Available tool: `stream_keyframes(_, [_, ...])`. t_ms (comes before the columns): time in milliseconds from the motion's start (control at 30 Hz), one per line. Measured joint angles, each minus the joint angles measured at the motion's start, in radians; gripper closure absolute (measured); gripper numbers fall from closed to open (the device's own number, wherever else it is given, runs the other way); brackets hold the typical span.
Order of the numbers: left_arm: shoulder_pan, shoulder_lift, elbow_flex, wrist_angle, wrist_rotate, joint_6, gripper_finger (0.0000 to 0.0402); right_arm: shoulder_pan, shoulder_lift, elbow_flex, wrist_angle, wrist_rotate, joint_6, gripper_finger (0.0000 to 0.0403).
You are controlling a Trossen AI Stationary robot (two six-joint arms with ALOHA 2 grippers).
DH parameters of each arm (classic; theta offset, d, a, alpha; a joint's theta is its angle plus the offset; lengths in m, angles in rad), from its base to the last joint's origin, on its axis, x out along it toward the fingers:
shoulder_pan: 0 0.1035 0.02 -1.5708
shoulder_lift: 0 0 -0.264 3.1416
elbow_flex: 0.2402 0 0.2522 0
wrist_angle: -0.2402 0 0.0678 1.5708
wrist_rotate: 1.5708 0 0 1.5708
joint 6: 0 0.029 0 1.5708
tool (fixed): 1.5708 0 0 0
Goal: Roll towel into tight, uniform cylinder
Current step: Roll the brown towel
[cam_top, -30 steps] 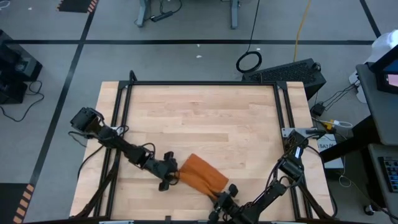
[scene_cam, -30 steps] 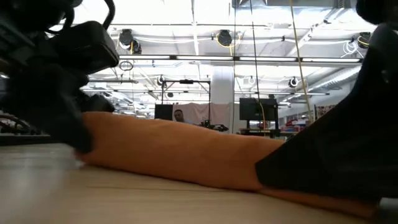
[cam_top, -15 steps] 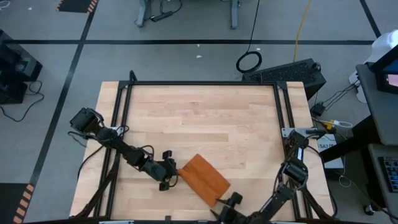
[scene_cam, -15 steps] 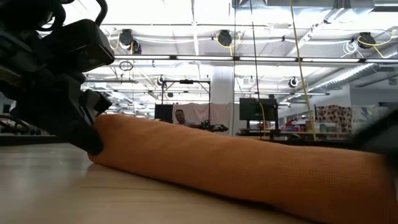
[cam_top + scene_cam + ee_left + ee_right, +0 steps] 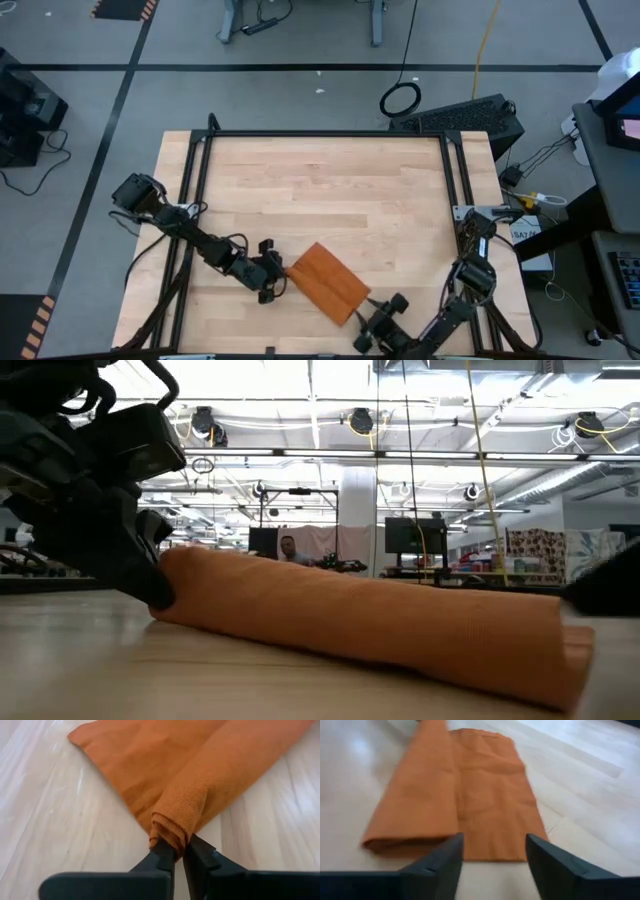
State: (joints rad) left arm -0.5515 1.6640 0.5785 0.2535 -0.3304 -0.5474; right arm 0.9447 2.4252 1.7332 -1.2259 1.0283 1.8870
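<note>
The rust-orange towel [image 5: 326, 283] lies slantwise on the wooden table near its front edge. It is partly rolled: the roll [image 5: 415, 805] runs along its near side, and a flat part [image 5: 490, 795] spreads out on the far side. My left gripper [image 5: 278, 281] is shut on the roll's left end. My right gripper [image 5: 372, 318] stands open just off the towel's right end [image 5: 570, 655], touching nothing. In the right wrist view its fingers stand wide apart in front of the towel's edge. My left gripper [image 5: 176, 847] pinches the left end of the roll [image 5: 170, 837] between its two fingertips. The fingers come at a slant from the table's left and lie along the roll. The towel rests on the table, and the roll stretches away from the fingers toward the right.
Bare wooden tabletop [image 5: 330, 190] stretches from the towel to the far edge. Black frame rails [image 5: 200, 170] run along the table's left and right sides. A dark box [image 5: 470, 118] stands beyond the far right corner.
My right gripper has let go of the towel's right end and drawn back a little to the right. That end now lies free on the table, and the towel lies flatter and straighter. My left gripper has stayed at the left end.
</note>
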Motion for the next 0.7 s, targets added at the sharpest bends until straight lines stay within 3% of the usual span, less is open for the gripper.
stream_keyframes(233, [-0.035, -0.002, 0.001, -0.041, -0.014, -0.104, 0.038, -0.084, 0.0, -0.067, 0.164, -0.007, -0.177, 0.0311])
stream_keyframes(367, [-0.075, -0.004, 0.003, -0.096, -0.021, -0.219, 0.0381, -0.107, 0.0, -0.053, 0.178, -0.003, -0.289, 0.0348])
stream_keyframes(567, [-0.093, -0.017, 0.001, -0.109, -0.032, -0.259, 0.0381, -0.082, -0.007, 0.045, -0.067, -0.069, -0.214, 0.0342])
stream_keyframes(700, [-0.097, -0.015, -0.001, -0.069, -0.025, -0.259, 0.0381, -0.025, -0.025, 0.1, -0.086, -0.011, -0.144, 0.0304])
